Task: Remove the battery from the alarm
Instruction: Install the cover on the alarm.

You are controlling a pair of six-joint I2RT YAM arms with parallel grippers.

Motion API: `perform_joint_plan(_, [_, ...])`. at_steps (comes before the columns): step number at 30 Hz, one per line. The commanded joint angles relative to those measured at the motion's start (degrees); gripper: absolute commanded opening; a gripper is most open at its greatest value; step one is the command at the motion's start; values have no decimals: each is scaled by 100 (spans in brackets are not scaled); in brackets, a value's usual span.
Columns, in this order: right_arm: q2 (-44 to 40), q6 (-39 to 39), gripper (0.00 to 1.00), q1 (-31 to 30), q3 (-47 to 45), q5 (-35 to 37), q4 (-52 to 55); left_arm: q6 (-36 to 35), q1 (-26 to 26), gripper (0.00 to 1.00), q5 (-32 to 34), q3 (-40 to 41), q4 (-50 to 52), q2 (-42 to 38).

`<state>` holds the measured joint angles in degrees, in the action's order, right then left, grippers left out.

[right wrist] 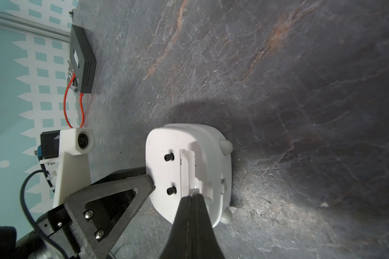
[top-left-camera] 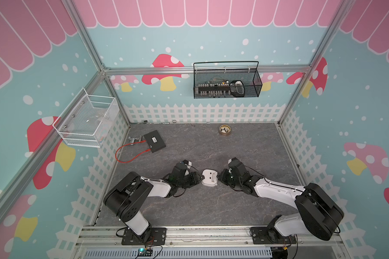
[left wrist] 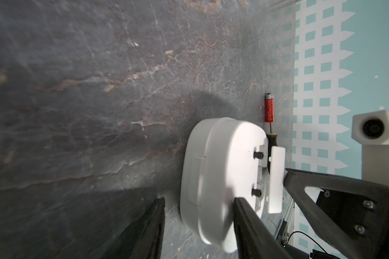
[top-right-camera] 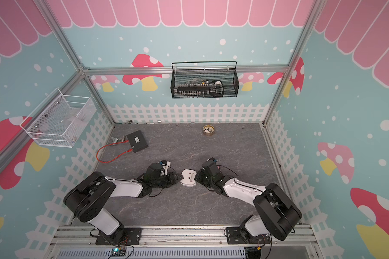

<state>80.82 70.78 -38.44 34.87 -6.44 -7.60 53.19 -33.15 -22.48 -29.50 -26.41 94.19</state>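
The alarm clock [top-left-camera: 209, 178] lies face down on the tabletop [top-left-camera: 211, 145] between both pincers. The left pincer [left wrist: 198, 199] is open, one finger on the clock's back. The right pincer [right wrist: 192, 196] is closed, its tips at the cover plate [left wrist: 276, 179].

White alarm [right wrist: 189, 170] back-up on grey desk [right wrist: 301, 89], recess uncovered. Right tool [right wrist: 194, 196] pinched closed, tip at recess. Left tool [right wrist: 149, 182] touching alarm's edge. Black box [right wrist: 81, 60] by wall.
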Motion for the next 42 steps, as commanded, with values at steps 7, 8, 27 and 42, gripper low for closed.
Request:
perform_joint_plan(7, [121,14,0,-85,-24,89,-324,-44,-49,52,60,5,147,97])
perform_joint_plan(8, [145,14,0,-90,-11,98,-330,-45,-51,52,60,1,153,85])
perform_joint_plan(27, [343,68,0,-173,-5,162,-376,-54,-47,51,70,14,141,45])
perform_joint_plan(42, [180,61,0,-208,35,286,-305,-45,-52,50,60,23,124,62])
